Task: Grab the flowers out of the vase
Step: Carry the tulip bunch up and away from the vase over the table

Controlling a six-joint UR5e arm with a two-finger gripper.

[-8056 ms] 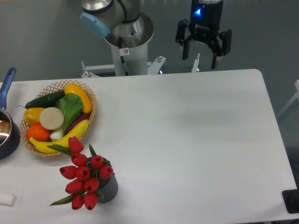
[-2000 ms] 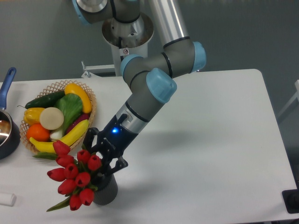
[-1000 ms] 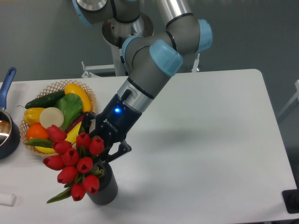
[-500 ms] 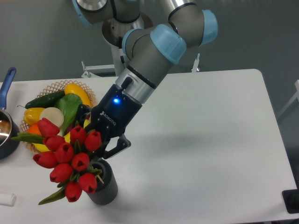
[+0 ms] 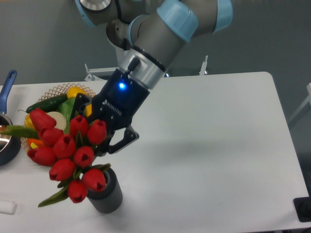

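Observation:
The flowers (image 5: 65, 153), a bunch of red tulip buds with green leaves, hang in the air at the lower left, raised above the vase (image 5: 108, 195). The vase is a small dark grey ribbed pot standing on the white table, and the lowest buds overlap its rim in view. My gripper (image 5: 103, 144) is shut on the flowers just behind the buds, where the stems are hidden by the buds and my fingers. Whether the stem ends are still inside the vase is hidden.
A woven basket (image 5: 53, 92) of fruit and vegetables sits behind the flowers at the left. A dark saucepan with a blue handle (image 5: 7, 85) stands at the left edge. A small white object (image 5: 7, 208) lies at the front left corner. My arm slants from top centre.
Since the earliest frame my gripper came over from the back right and shut on the flowers. Over the last second the bunch has risen up and leftward while the vase stayed put.

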